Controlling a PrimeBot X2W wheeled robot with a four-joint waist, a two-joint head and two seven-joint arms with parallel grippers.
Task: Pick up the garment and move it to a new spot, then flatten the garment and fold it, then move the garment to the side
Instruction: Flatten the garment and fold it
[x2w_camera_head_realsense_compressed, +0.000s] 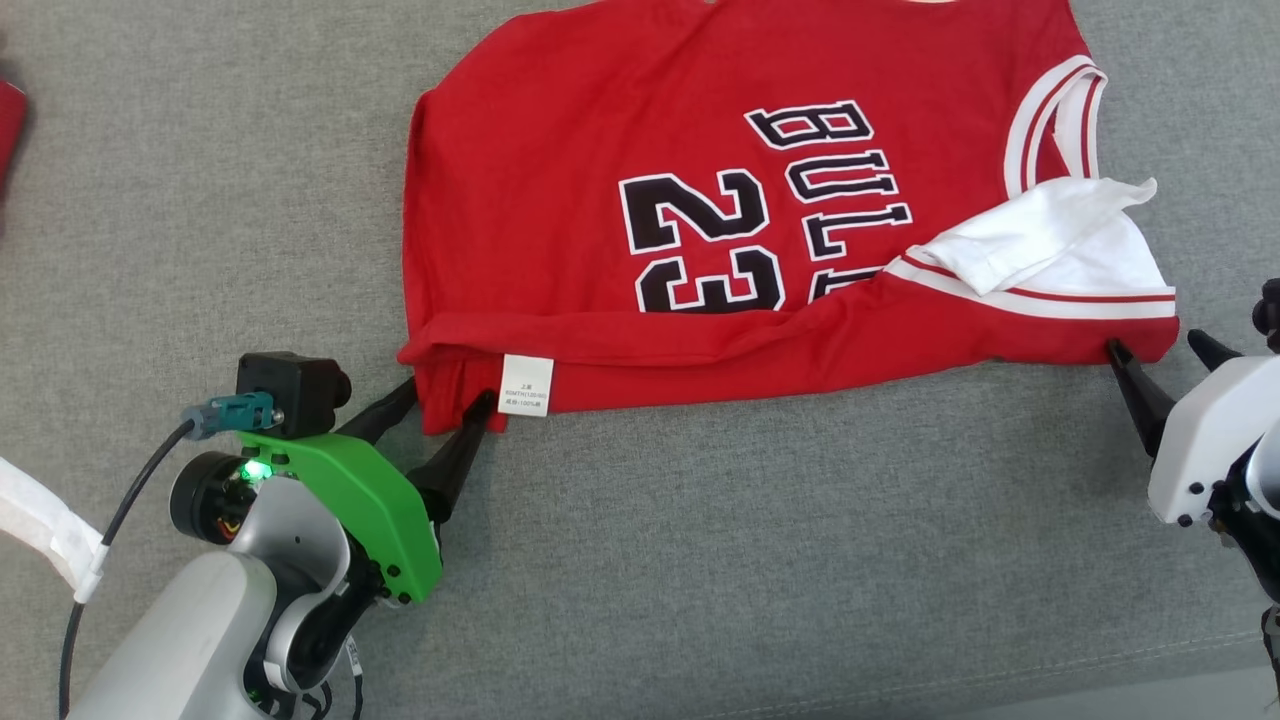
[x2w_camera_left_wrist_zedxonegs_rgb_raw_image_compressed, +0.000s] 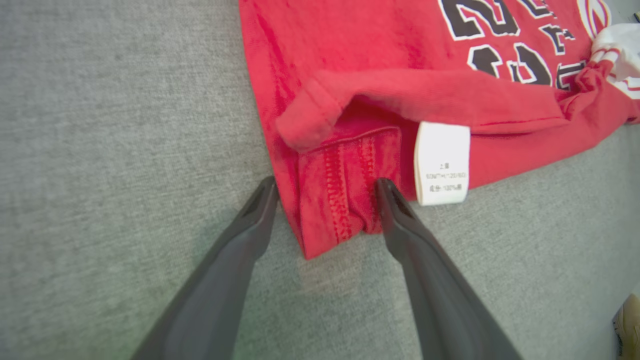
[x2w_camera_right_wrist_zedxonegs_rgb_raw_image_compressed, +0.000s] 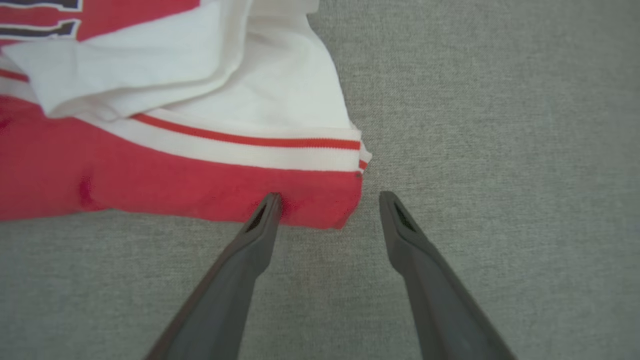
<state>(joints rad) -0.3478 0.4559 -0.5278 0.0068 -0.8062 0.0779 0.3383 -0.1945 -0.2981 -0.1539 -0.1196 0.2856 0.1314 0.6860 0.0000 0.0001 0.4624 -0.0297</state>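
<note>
Lying folded on the grey cloth surface (x2w_camera_head_realsense_compressed: 700, 560), the red jersey (x2w_camera_head_realsense_compressed: 600, 130) runs left-right, armhole end to the right, hem to the left. Print reads "23" and "BULL", turned sideways. White care tag (x2w_camera_head_realsense_compressed: 526, 384) at the near-left corner, text too small to read. Left gripper (x2w_camera_head_realsense_compressed: 449, 392) is spread wide, straddling that corner. Right gripper (x2w_camera_head_realsense_compressed: 1153, 342) is spread wide, one finger touching the near-right corner. Neither is grasping.

Red jersey (x2w_camera_head_realsense_compressed: 600, 150) (number 23, white trim) lies folded on grey cloth.
</note>
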